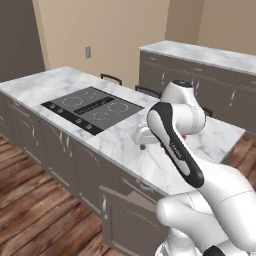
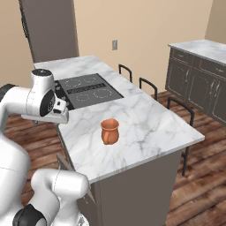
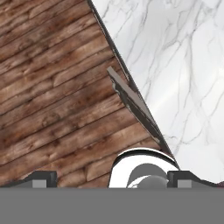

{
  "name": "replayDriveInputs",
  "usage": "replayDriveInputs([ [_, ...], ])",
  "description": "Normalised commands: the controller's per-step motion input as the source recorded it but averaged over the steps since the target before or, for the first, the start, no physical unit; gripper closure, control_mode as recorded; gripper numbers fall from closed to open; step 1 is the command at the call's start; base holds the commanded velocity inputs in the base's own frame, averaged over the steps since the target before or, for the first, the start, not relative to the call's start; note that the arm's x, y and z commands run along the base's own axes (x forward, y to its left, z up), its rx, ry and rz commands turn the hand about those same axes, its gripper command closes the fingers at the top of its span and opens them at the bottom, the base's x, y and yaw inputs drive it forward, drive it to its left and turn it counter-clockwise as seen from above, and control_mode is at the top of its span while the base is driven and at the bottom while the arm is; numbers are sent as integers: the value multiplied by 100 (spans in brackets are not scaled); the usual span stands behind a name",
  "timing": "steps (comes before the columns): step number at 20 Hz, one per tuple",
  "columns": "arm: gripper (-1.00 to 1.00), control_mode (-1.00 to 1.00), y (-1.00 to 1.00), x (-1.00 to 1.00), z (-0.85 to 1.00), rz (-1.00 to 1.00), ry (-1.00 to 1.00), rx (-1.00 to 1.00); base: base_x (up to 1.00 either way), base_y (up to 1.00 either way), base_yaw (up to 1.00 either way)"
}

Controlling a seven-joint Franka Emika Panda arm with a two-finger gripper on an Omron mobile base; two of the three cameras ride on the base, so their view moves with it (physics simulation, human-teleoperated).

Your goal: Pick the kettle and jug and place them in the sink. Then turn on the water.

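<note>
The small orange-brown jug [image 2: 110, 131], with flared rim, stands upright mid-worktop [image 2: 150, 128]; the gripper [image 3: 111, 178] is spread wide, holding nothing.

Jug [image 2: 110, 131] handle out of sight – far side, prob.

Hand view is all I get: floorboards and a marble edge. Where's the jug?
Observer: The jug stands upright on the island counter, toward the middle of its bare end.
Operator: Anything crowding it?
Observer: No. It stands alone, and the cooktop lies farther along the same counter.
Operator: Where's the gripper relative to it?
Observer: The gripper is open and holding nothing. It is at the counter's edge on the cooktop side, well apart from the jug.
</note>
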Motion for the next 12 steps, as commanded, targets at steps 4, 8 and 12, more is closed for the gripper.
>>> replayDriveInputs([
  [4, -100, -100, -11, 17, 26, -1, 27, -4, 0, 0, 0],
  [8, -100, -100, -47, 0, 3, -11, 28, -11, 0, 0, 0],
  [12, -100, -100, -68, -26, 0, -18, 22, -8, 0, 0, 0],
])
